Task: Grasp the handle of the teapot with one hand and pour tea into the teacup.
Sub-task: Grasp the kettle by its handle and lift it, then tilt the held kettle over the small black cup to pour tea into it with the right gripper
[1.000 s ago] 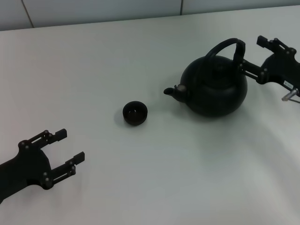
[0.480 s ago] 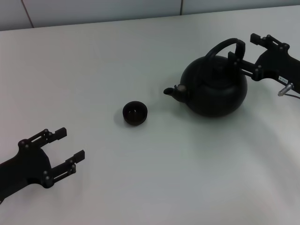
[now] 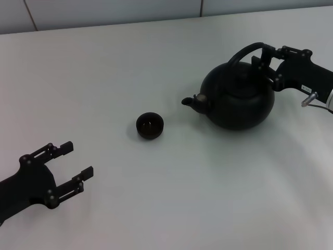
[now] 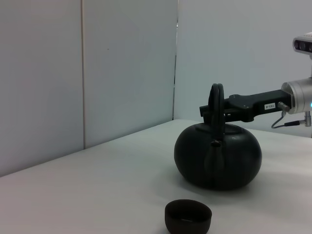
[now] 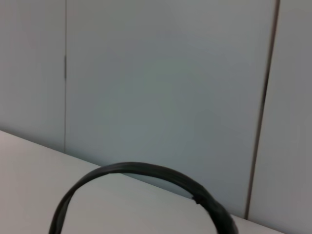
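Note:
The matte-black teapot (image 3: 238, 99) stands at the right of the table, spout pointing left toward the small black teacup (image 3: 150, 126). Its arched handle (image 3: 248, 50) rises over the lid. My right gripper (image 3: 270, 55) is at the handle's right end, closing, with one finger on each side of the hoop. The left wrist view shows the teapot (image 4: 218, 156), the handle (image 4: 216, 100) edge-on, the teacup (image 4: 188, 217) and the right arm (image 4: 258, 103) reaching the hoop. The right wrist view shows only the handle's arc (image 5: 146, 170). My left gripper (image 3: 77, 160) is open and empty at the near left.
The white table (image 3: 156, 198) runs to a pale panelled wall (image 3: 104, 10) at the back. The teapot and the teacup are the only objects on it.
My right gripper has moved left onto the handle's right end, and its fingers have drawn closer together around the hoop. Teapot, teacup and left arm have not moved.

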{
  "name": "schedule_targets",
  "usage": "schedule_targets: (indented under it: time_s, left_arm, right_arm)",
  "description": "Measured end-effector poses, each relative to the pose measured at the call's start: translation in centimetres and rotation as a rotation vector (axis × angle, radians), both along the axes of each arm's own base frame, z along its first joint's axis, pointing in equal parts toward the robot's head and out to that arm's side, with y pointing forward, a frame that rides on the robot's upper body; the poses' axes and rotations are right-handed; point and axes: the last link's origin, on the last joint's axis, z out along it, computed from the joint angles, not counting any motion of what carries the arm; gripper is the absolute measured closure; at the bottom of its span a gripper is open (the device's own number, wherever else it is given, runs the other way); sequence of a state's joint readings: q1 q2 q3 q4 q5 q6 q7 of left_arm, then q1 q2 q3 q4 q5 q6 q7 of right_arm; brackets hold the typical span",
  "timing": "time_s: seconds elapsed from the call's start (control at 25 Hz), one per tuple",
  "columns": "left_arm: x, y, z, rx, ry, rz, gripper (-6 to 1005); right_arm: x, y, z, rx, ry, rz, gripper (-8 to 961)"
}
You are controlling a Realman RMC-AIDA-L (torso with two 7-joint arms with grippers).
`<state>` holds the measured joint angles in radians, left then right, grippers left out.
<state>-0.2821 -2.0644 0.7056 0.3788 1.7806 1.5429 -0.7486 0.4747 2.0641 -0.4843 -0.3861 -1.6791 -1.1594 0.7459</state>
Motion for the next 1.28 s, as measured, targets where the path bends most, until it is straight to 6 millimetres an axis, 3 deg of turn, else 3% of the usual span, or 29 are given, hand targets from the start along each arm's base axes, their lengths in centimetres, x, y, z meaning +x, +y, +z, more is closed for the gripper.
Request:
schedule_targets:
  time_s: [0.68,0.92,1.28]
  left_arm:
    - [0.1,0.1,0.1,0.007,-0.006,0.001,280]
    - [0.1,0.0,0.0,0.004,-0.010,0.004,280]
    - [0.3,-0.1,-0.5,-0.008,-0.021,0.001,280]
  right_arm:
    - [-0.3,0.3,0.1,0.004,0.029,-0.004,873]
    - [-1.3,1.5,0.4,0.012,0.069,-0.008,874]
    - [-4.3,4.7,-0.1,-0.009,0.081,0.008,874]
